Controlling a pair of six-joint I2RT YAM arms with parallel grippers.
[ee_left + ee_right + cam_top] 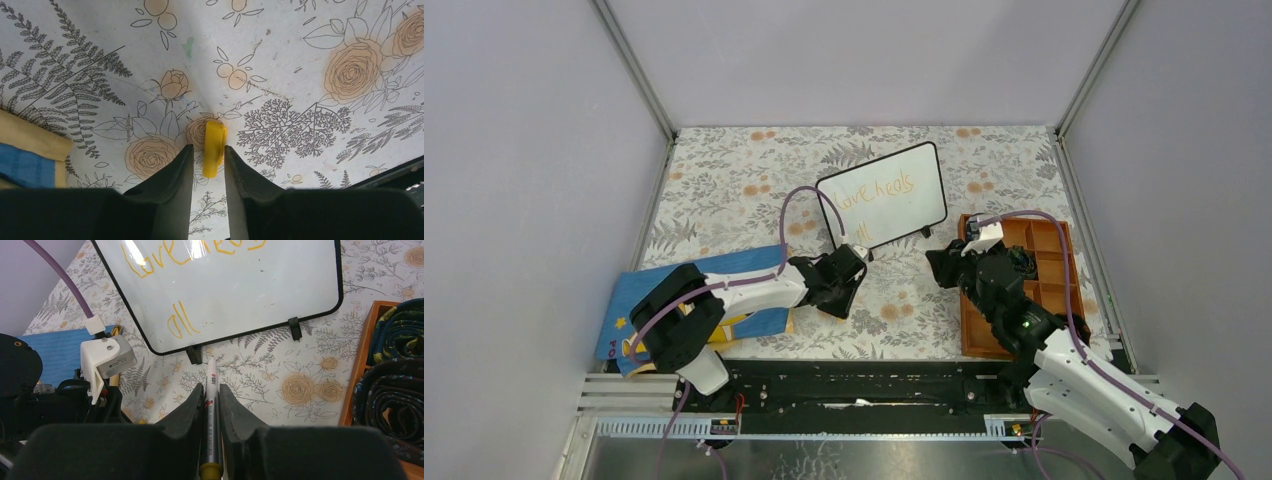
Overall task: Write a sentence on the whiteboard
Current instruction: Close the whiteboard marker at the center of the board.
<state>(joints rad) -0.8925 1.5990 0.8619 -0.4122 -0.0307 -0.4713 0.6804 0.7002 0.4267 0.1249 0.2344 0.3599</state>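
Right tool (211, 390) closed tight on marker (212, 415), tip pointing at whiteboard (280, 285) just ahead, not touching. Orange sentence (876, 190) on board face. Left tool (208, 149) open around yellow cap (215, 137), narrow gap, cap on worktop (280, 50).

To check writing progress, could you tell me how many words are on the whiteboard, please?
3. "Love" and "heals" share the top line of the whiteboard; "all" sits below "Love". None seems hidden.
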